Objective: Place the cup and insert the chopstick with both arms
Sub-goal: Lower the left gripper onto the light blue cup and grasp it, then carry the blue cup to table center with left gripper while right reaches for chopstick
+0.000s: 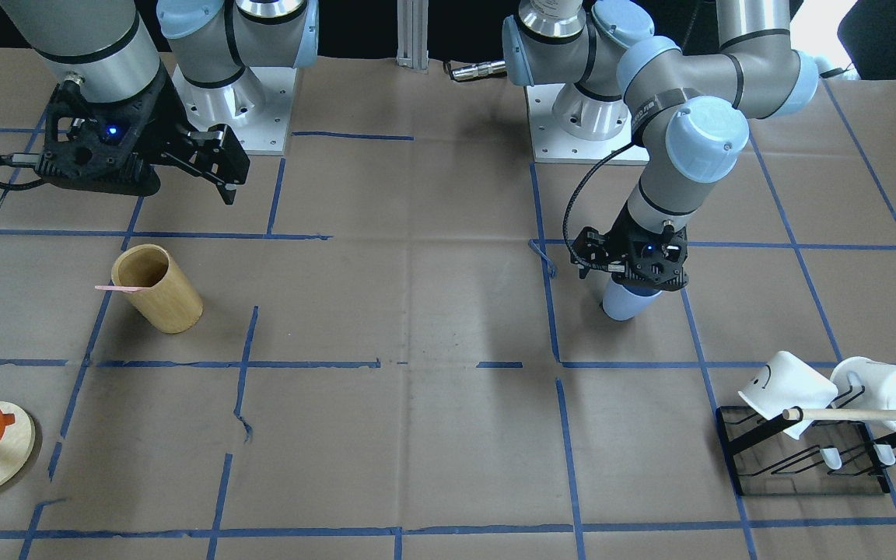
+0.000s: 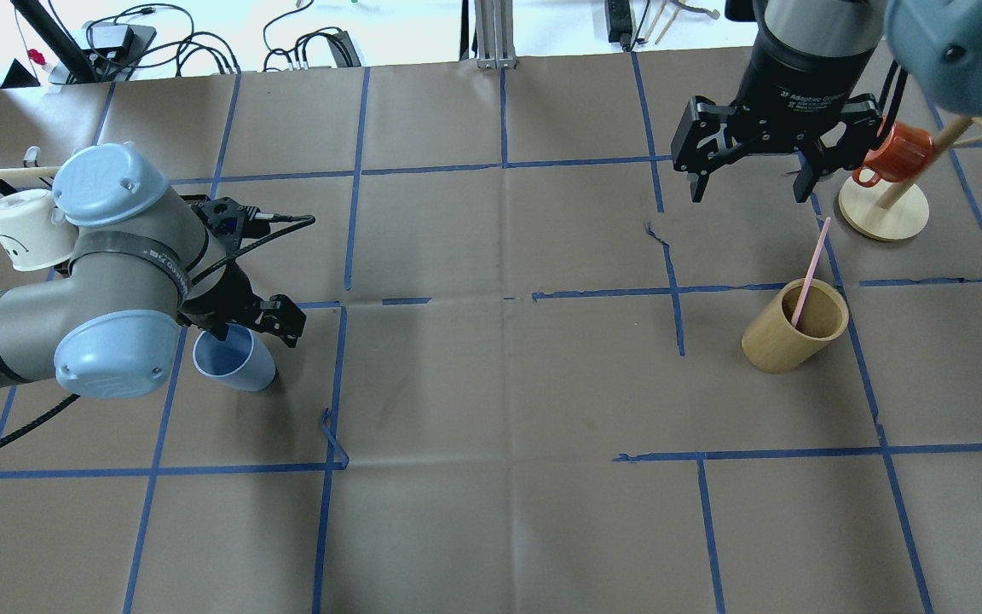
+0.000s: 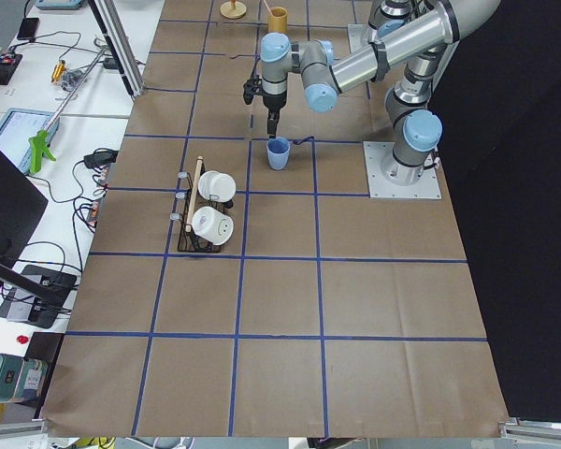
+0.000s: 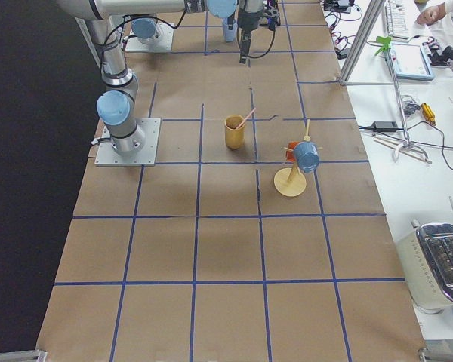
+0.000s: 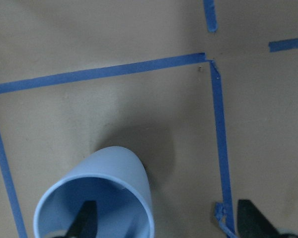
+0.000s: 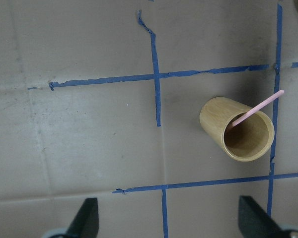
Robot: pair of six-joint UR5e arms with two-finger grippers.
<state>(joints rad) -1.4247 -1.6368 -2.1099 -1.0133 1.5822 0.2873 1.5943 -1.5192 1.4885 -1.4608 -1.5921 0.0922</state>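
Note:
The light-blue cup (image 2: 235,362) stands upright on the table at my left, also seen in the left wrist view (image 5: 104,198). My left gripper (image 2: 252,328) is open and low over it. One finger (image 5: 87,220) is above the cup's opening and the other (image 5: 253,220) is well outside its wall. The pale-pink chopstick (image 2: 811,273) leans in a tan wooden cylinder (image 2: 789,337) at my right. It also shows in the right wrist view (image 6: 258,106). My right gripper (image 2: 748,192) is open and empty, above the table just beyond the cylinder.
A black rack (image 1: 806,459) with two white mugs (image 1: 786,389) and a long wooden dowel (image 1: 868,414) stands beside my left arm. An orange mug (image 2: 896,153) hangs on a wooden stand (image 2: 883,209) near my right gripper. Blue tape lines cross the brown table.

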